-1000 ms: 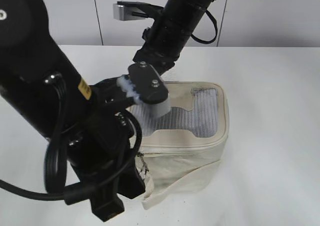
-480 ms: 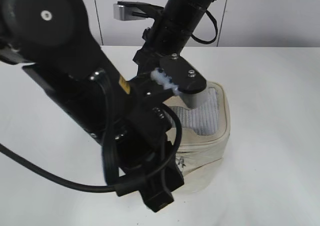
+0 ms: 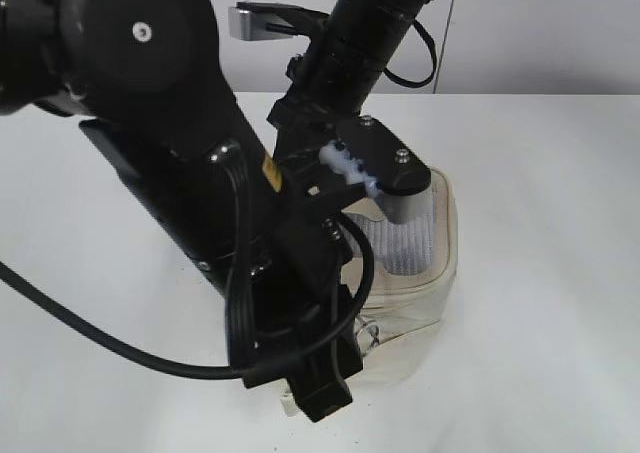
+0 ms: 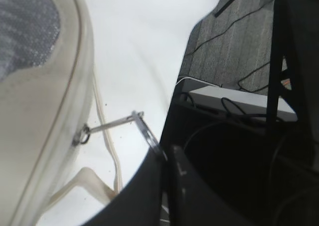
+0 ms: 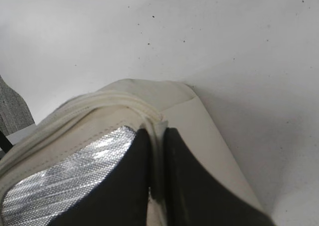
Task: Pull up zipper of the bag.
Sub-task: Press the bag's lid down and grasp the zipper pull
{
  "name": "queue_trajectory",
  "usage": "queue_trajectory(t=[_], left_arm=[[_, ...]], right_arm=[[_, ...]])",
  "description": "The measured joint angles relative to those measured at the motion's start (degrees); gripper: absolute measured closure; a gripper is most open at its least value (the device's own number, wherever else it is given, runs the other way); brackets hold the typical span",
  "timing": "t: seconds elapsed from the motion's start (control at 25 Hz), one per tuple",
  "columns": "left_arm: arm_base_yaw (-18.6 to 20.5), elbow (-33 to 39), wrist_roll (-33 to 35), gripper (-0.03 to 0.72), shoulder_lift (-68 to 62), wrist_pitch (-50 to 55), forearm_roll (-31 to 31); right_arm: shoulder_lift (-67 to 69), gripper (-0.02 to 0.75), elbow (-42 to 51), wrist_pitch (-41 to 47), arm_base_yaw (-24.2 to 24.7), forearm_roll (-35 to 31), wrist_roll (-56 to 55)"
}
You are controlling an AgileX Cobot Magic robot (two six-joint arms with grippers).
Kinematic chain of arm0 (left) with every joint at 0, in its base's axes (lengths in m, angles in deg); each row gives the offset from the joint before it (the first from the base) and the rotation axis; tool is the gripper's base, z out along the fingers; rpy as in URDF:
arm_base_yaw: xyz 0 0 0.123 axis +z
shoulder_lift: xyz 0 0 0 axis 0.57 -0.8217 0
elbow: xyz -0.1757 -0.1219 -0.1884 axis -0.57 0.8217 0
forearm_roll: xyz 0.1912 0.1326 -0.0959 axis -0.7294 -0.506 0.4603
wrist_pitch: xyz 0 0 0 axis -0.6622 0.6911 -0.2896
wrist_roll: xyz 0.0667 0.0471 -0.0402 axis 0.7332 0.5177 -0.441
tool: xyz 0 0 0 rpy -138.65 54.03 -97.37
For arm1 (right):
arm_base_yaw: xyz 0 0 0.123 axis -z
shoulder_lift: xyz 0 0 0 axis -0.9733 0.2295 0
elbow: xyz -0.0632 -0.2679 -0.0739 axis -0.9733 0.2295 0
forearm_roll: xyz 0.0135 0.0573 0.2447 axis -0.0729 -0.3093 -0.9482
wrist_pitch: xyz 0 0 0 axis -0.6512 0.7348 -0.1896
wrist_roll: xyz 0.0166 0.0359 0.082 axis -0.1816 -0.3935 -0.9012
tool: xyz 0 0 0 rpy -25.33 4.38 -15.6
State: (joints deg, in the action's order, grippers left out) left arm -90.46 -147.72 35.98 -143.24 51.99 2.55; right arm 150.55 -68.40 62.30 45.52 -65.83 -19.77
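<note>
The cream bag (image 3: 425, 273) stands on the white table, its left half hidden by my left arm (image 3: 200, 173). In the left wrist view the bag's side (image 4: 40, 116) fills the left, with the zipper slider (image 4: 82, 135) on the rim. Its silver pull (image 4: 119, 122) is stretched taut to the ring tab, which goes in between my shut left gripper's jaws (image 4: 162, 156). My right gripper (image 5: 158, 141) is shut on the bag's rim, beside the grey mesh window (image 5: 65, 181). The right arm (image 3: 350, 53) comes down from the back.
A loose cream strap (image 4: 107, 156) lies on the table beside the bag. The table's edge (image 4: 187, 61) is close by in the left wrist view, with floor, cables and a black frame beyond it. A silver bracket (image 3: 255, 21) sticks out from the right arm's wrist.
My left arm has swung to the right along the bag's front with the zipper pull in its jaws, and now hides more of the bag. The right arm has stayed put.
</note>
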Motion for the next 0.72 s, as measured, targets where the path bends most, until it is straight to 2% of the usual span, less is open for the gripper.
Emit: queue_trajectory(t=[0.24, 0.36, 0.48, 0.56, 0.64, 0.72], left_arm=[[0.0, -0.2, -3.4, 0.684, 0.0, 2.3, -3.1], [0.0, -0.2, -4.7, 0.621, 0.7, 3.2, -3.1], [0.0, -0.2, -5.2, 0.497, 2.6, 3.2, -3.5], [0.0, -0.2, -5.3, 0.416, 4.2, 3.1, -4.4], [0.0, -0.2, -5.3, 0.37, 5.8, 2.7, -6.0], [0.2, -0.3, -5.8, 0.354, 7.1, 2.5, -7.2]], right_arm=[[0.0, 0.685, 0.0, 0.0, 0.0, 0.0, -0.1], [0.0, 0.661, 0.0, 0.0, 0.0, 0.1, -0.4], [0.0, 0.552, 0.0, -0.2, 0.0, 0.1, -1.2], [0.0, 0.443, -0.1, -0.5, 0.2, 0.4, -1.7], [0.0, 0.369, -0.1, -0.5, 0.4, 0.6, -2.3], [0.0, 0.341, -0.1, -0.5, 0.5, 1.0, -3.2]])
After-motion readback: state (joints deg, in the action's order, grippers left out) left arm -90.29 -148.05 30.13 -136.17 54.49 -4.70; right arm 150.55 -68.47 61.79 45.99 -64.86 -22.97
